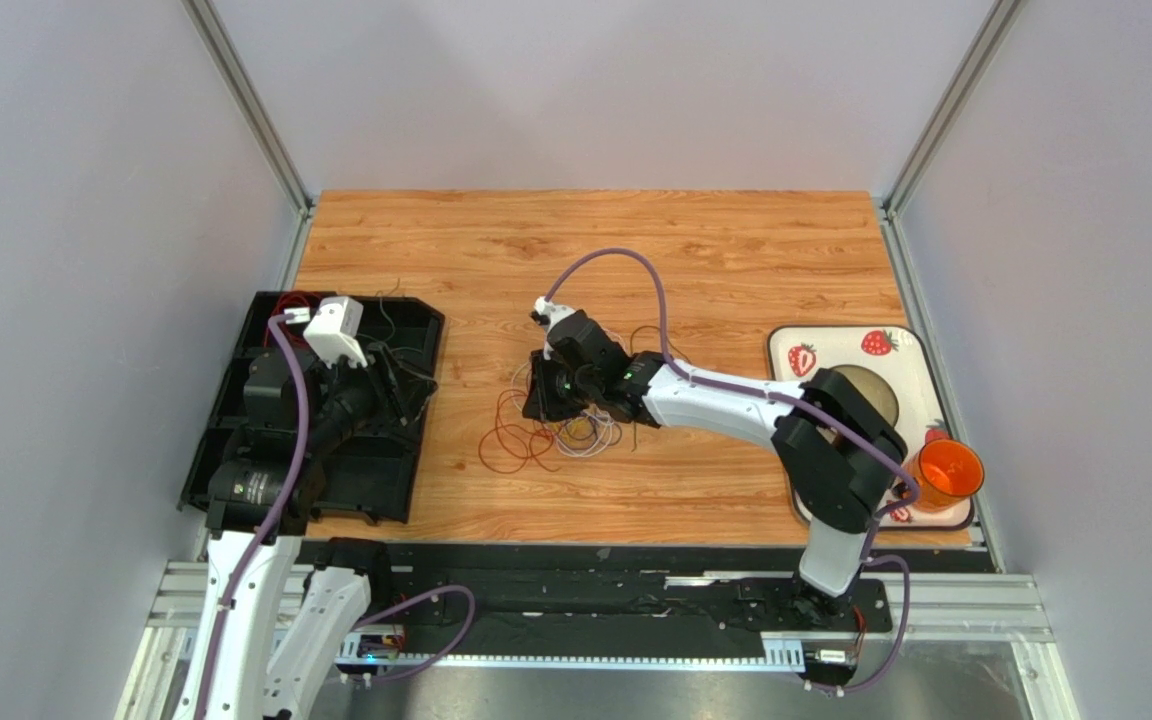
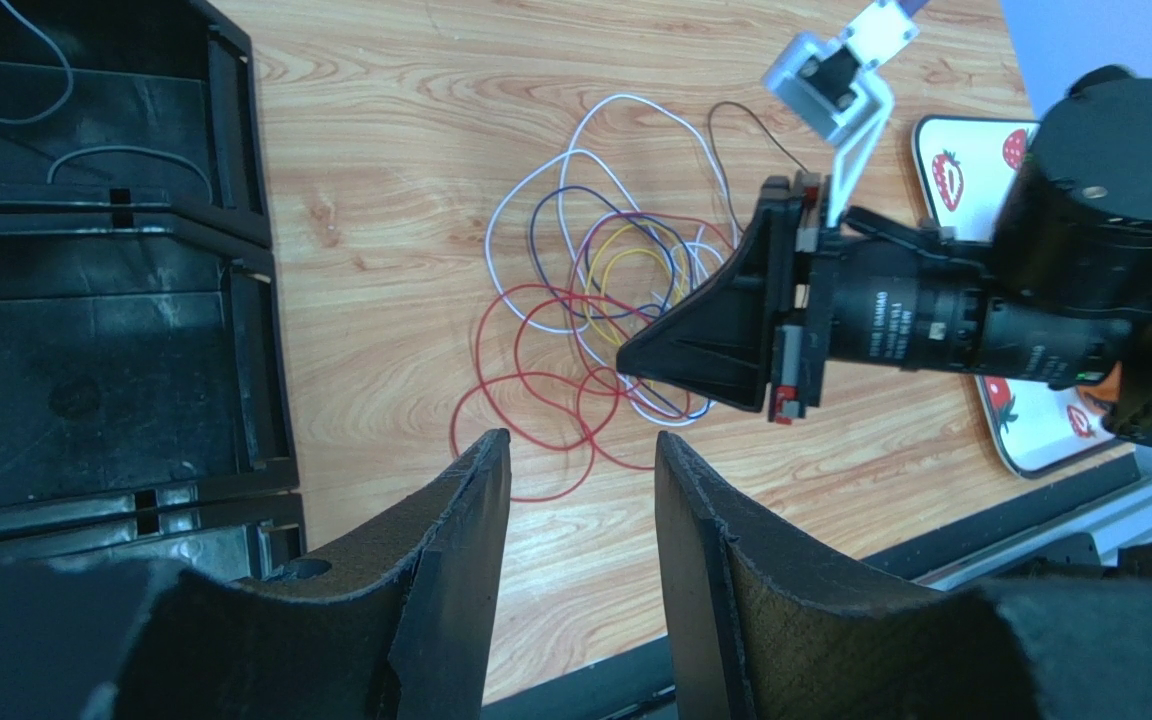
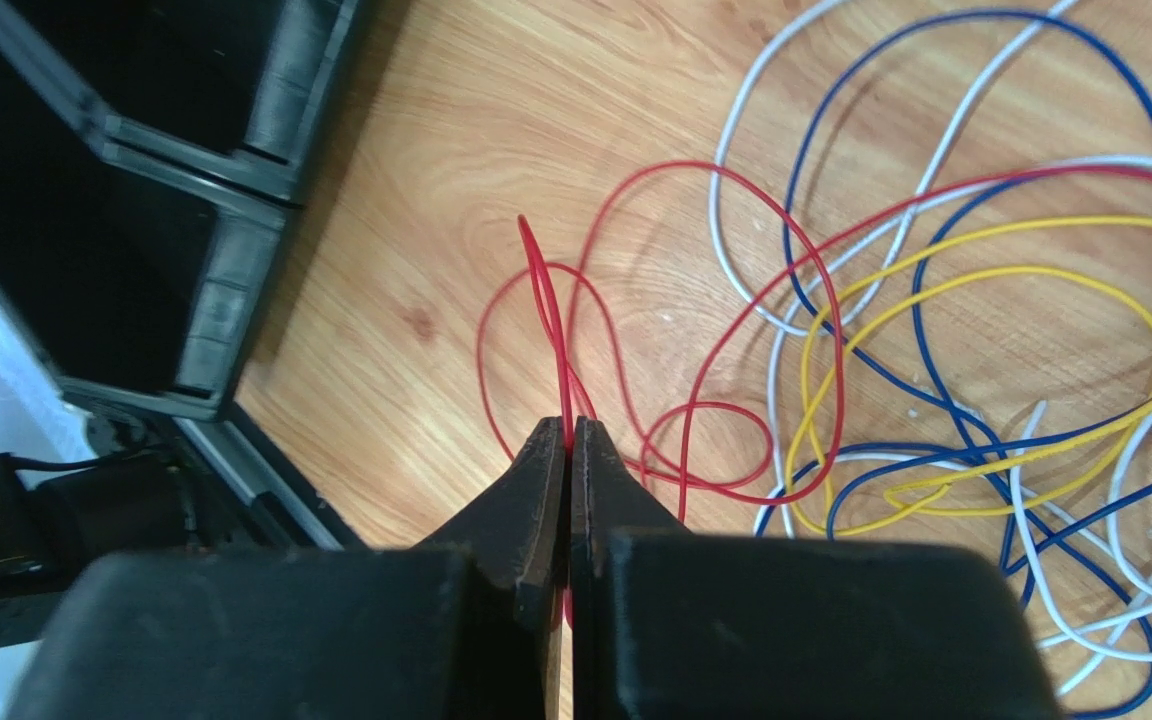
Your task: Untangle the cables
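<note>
My right claw (image 3: 569, 438) is pinched fully together on a thin red cable (image 3: 543, 308), which rises in a narrow loop just ahead of its tips. That strand belongs to the loose bunch of red, yellow, white and blue cables (image 1: 555, 435) lying near the middle of the wooden desk (image 1: 717, 255). My left claw (image 2: 582, 443) stands partly open and empty, at the right edge of the black plastic tray (image 1: 387, 488).

No legible text, brand or number is found. White print is noted on the black wrist housing (image 2: 913, 323) of the right arm (image 2: 1123, 210) in the left wrist view; it is too small and blurred to be read. Strawberry pictures are printed on the tray (image 1: 838, 348).
</note>
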`<state>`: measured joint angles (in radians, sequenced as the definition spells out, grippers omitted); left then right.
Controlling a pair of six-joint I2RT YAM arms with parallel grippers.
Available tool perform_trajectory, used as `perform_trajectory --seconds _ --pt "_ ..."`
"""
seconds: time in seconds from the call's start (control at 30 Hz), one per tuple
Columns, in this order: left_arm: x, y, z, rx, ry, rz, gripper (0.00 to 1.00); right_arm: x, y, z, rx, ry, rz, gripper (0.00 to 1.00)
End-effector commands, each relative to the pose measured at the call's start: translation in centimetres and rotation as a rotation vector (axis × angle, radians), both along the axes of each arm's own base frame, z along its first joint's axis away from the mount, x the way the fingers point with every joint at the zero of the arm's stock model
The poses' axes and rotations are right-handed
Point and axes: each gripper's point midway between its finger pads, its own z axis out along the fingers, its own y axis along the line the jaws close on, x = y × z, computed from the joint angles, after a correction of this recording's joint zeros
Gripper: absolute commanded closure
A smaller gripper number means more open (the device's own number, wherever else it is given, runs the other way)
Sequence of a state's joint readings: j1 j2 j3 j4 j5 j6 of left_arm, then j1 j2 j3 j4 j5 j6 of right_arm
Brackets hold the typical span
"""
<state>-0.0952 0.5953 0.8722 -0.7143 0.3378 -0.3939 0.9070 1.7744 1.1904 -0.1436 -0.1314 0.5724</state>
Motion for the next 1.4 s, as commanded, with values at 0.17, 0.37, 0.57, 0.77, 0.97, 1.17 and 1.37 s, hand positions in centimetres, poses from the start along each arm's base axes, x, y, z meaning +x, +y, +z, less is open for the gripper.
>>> perform_trajectory --seconds 0.17,0.37,0.57,0.77,0.97,1.17,1.37 --pt "0.4 -0.1 0.3 0.008 -0.024 -0.013 0.52 -1.6 0.7 -3.4 -0.063 0.045 0.037 1.0" --pt "0.4 0.0 -0.2 0.014 -0.005 -0.008 0.52 -1.5 1.1 -4.3 -0.144 0.025 0.08 1.0" --pt "0.9 1.0 -1.5 0.058 0.065 0.066 0.52 0.0 0.6 -2.6 -0.266 -0.009 0.085 0.78" --pt "0.8 0.2 -2.5 0.129 0.122 0.068 0.52 0.0 -0.5 1.5 -0.276 -0.047 0.07 0.57" --pt "1.2 -0.9 -4.3 0.223 0.195 0.067 0.52 0.6 -3.1 5.3 -0.286 -0.107 -0.006 0.52" --pt "0.9 -4.3 -5.7 0.269 0.215 -0.036 0.5 2.8 -11.0 5.6 -0.349 -0.113 -0.306 0.52" --pt "1.5 -7.9 -8.0 0.342 0.216 -0.112 0.47 2.1 -16.6 0.5 -0.302 -0.035 -0.44 0.53"
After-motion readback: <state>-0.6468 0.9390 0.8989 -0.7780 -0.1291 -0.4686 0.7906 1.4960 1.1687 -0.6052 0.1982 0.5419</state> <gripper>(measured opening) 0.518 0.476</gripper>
